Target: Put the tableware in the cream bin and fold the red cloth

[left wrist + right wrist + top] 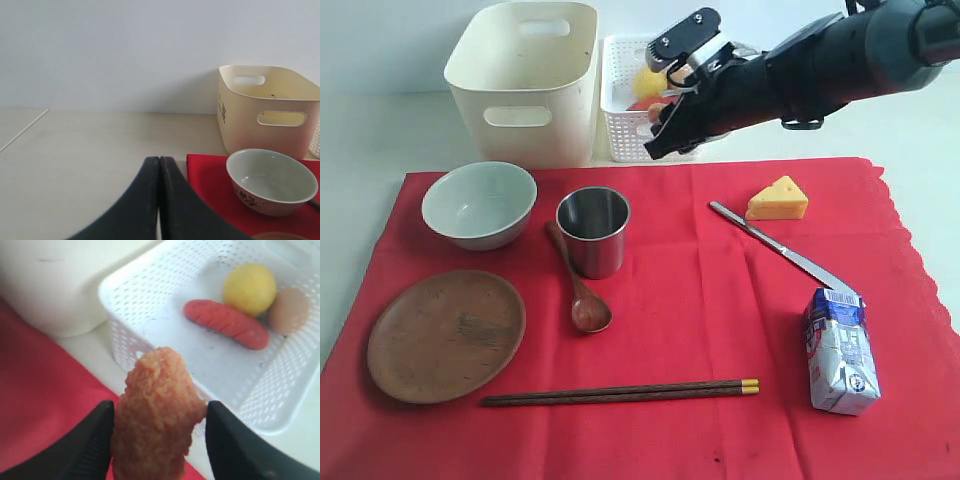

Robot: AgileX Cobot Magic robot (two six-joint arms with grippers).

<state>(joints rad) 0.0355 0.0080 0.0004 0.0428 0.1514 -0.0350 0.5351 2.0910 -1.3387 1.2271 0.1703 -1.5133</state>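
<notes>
The red cloth (680, 300) covers the table. On it lie the pale bowl (478, 203), wooden plate (445, 335), steel cup (593, 230), wooden spoon (582, 290), chopsticks (620, 392) and knife (775, 245). The cream bin (560, 130) stands behind the bowl. My right gripper (660, 125) hovers at the white basket's front edge, shut on an orange-brown breaded food piece (155, 385). My left gripper (159, 161) is shut and empty, well above bare table left of the cloth (210, 175), near the bowl (270, 180) and the bin (240, 120); the exterior view does not show it.
The white lattice basket (150, 335) holds a sausage (225, 322), a lemon (249, 288) and an egg (288, 310). A cheese wedge (778, 200) and a milk carton (838, 350) sit on the cloth's right side.
</notes>
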